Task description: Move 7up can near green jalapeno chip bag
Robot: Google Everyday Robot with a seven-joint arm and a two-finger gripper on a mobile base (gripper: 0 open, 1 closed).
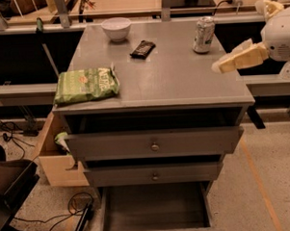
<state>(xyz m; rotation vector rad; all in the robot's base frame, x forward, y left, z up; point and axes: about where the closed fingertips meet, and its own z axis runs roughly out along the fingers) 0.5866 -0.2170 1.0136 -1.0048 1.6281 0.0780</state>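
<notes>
Our gripper (pixel 220 65) hovers at the frame's right, just lower-right of the 7up can (pixel 203 34); it is open and empty.

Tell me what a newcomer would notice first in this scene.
The green bag lies at the front left corner of the grey cabinet top, the largest loose thing there. The can stands upright at the back right, and the gripper hovers at the top's right edge, a little in front of the can and apart from it. Below, the bottom drawer is pulled out.

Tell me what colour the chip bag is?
Chip bag: light green, white lettering, camera view. Gripper hovers near the 7up can.
</notes>
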